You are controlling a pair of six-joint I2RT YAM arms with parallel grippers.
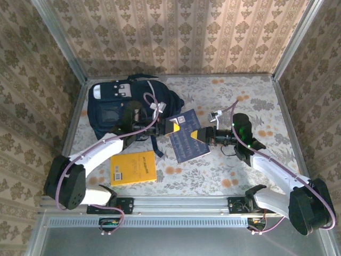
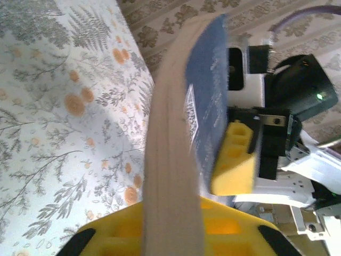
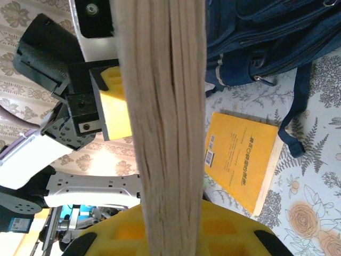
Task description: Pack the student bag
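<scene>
Top external, floral tablecloth (image 1: 256, 98), wallpapered walls (image 1: 186, 32), student bag (image 1: 101, 125)

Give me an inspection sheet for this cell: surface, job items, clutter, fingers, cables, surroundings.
Surface: floral table, no spills seen.
Job's things: student bag lying at the far left; blue book held up between the two arms; yellow book flat on the table by the left arm.
Clutter: nothing seen.
Grippers: left gripper and right gripper, fingers shut on opposite edges of the blue book.
Cables: left-arm cable runs along the arm and loops over the bag; right-arm cable loops above the wrist.
Surroundings: wallpapered walls; metal rail at the near edge.
</scene>
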